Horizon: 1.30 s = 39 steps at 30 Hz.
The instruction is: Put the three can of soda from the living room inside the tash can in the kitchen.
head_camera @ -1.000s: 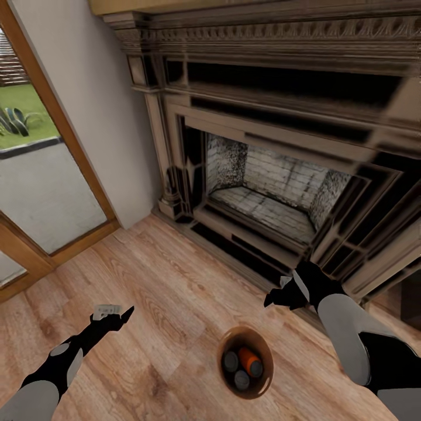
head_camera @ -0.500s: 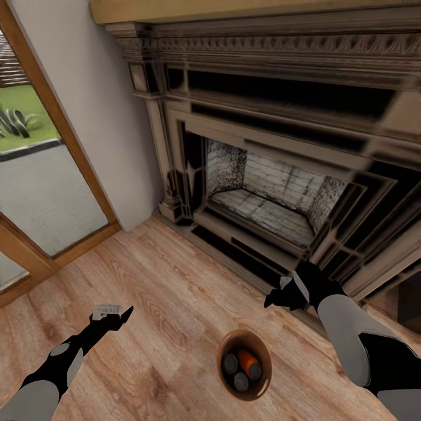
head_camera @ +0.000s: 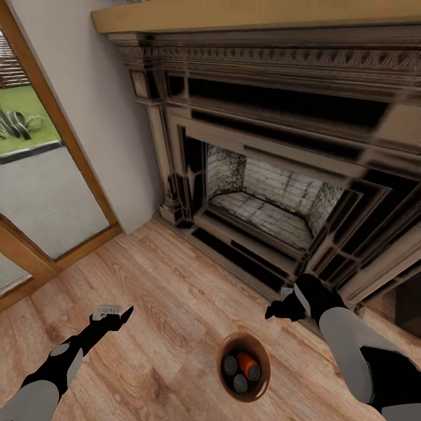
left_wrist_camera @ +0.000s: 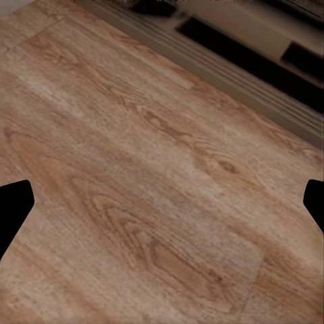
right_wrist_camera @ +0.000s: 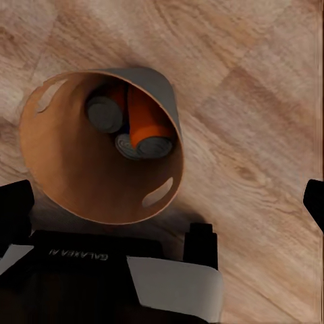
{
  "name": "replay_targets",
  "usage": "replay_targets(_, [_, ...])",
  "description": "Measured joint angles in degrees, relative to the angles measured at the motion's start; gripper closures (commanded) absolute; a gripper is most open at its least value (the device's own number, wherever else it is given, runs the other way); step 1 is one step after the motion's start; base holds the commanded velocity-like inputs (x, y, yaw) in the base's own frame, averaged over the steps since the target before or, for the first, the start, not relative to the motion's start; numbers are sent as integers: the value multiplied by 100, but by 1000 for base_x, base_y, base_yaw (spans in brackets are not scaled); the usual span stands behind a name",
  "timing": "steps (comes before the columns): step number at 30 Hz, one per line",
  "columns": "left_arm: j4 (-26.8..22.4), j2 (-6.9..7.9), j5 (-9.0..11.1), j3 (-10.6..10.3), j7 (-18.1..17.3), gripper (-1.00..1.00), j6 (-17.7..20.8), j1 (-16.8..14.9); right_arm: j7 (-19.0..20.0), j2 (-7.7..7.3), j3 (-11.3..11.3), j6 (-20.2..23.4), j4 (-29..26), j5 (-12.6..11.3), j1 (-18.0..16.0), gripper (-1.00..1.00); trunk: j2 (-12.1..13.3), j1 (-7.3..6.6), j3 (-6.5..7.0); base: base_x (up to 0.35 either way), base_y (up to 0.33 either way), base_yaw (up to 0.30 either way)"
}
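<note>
Room: living room with a plank floor (head_camera: 175, 292), seen from the head camera looking down.
Far left: wood-framed glass door (head_camera: 47, 175) with grass and paving beyond it; a pale wall (head_camera: 105, 117) stands between the door and the hearth.
Far centre to right: dark ornate fireplace (head_camera: 280, 152) under a light wooden mantel (head_camera: 245, 14), with a grey brick firebox (head_camera: 275, 193).
Left gripper (head_camera: 111, 313): near left, hanging over bare floor, well apart from the pail. In the left wrist view its 2 dark fingertips (left_wrist_camera: 13, 209) sit at opposite edges, spread wide, with only planks between them.
Tash can (head_camera: 244, 365): glossy copper-brown pail standing upright on the floor, near centre, just in front of the fireplace base.
Cans of soda (head_camera: 245, 365): 3 inside the pail. 2 show grey metal tops and 1 lies tilted with its orange side up. The right wrist view looks into the mouth (right_wrist_camera: 101, 155) and shows them packed together at the bottom (right_wrist_camera: 138, 125).
Right gripper (head_camera: 279, 309): near right, above the floor just beyond the pail and not touching it. Its fingertips (right_wrist_camera: 13, 209) stand wide apart, holding nothing.
</note>
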Motion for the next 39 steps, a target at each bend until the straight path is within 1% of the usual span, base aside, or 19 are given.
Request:
replay_targets(4, [0, 0, -1, -13, 2, -100, 0, 1, 28, -172, 0, -280, 6, -9, 127, -100, 160, -88, 81, 0, 0, 0])
replay_targets(6, [0, 0, -1, -83, 15, -100, 0, 1, 47, -250, 7, -445, 7, -9, 205, -100, 241, -132, 121, 0, 0, 0])
replay_targets(12, [24, 0, -2, -242, 152, -100, 0, 2, 83, -355, 162, -1055, 8, -16, 534, -100, 481, -264, 244, 0, 0, 0])
replay_targets(14, [309, 0, 1, -434, 430, -100, -16, 1, 107, -395, 349, -1692, 16, -25, 860, -100, 562, -307, 285, 0, 0, 0])
replay_targets(17, [433, 0, 9, -576, 579, -100, -24, -1, 121, -390, 396, -2021, 19, -28, 1007, -100, 682, -373, 348, 0, 0, 0])
replay_targets(18, [498, 0, 11, -694, 660, -100, -30, 1, 133, -394, 419, -2241, 23, -25, 1156, -100, 722, -395, 366, 0, 0, 0])
replay_targets(20, [525, 0, 14, -746, 694, -100, -32, 1, 138, -402, 426, -2373, 27, -27, 1270, -100, 802, -439, 404, 0, 0, 0])
replay_targets(21, [625, 0, 9, -811, 742, -100, -30, 3, 144, -451, 435, -2857, 54, -7, 1530, -100, 842, -461, 422, 0, 0, 0])
replay_targets(23, [713, 0, 9, -834, 792, -100, -28, 2, 148, -501, 438, -3115, 66, -8, 1675, -100, 922, -505, 459, 0, 0, 0])
replay_targets(24, [818, 0, -8, -864, 877, -100, -28, 3, 151, -563, 442, -3328, 79, -5, 1777, -100, 963, -527, 476, 0, 0, 0])
replay_targets(26, [936, 0, -77, -913, 984, -100, -27, 3, 157, -623, 444, -3528, 91, -10, 1862, -100, 1043, -571, 513, 0, 0, 0])
replay_targets(27, [1066, 0, -188, -953, 1093, -100, -30, 6, 170, -668, 446, -3709, 106, -10, 1930, -100, 1083, -593, 531, 0, 0, 0])
replay_targets(28, [1133, 0, -249, -966, 1152, -100, -31, 9, 178, -686, 446, -3801, 116, -12, 1966, -100, 1123, -615, 549, 0, 0, 0])
replay_targets(29, [1348, 3, -483, -1006, 1376, -100, -42, 220, 203, -786, 455, -4148, 167, -3, 2146, -100, 1163, -637, 566, 0, 0, 0])
replay_targets(31, [1385, 5, -519, -1008, 1416, -100, -51, 402, 224, -812, 466, -4264, 183, -15, 2227, -100, 1243, -681, 602, 0, 0, 0])
replay_targets(33, [1425, 8, -546, -1009, 1447, -100, -140, 569, 310, -837, 482, -4588, 243, -17, 2352, -100, 1324, -725, 638, 0, 0, 0])
replay_targets(34, [1455, 23, -549, -1006, 1465, -100, -356, 828, 432, -856, 497, -5047, 440, -6, 2470, -100, 1364, -747, 655, 0, 0, 0])
replay_targets(35, [1465, 27, -549, -1012, 1470, -100, -462, 1038, 467, -865, 498, -5205, 565, -5, 2515, -100, 1404, -769, 673, 0, 0, 0])
replay_targets(39, [1479, 49, -538, -998, 1484, -100, -742, 1433, 500, -903, 501, -5395, 792, 1, 2659, -100, 1564, -857, 746, 0, 0, 0])
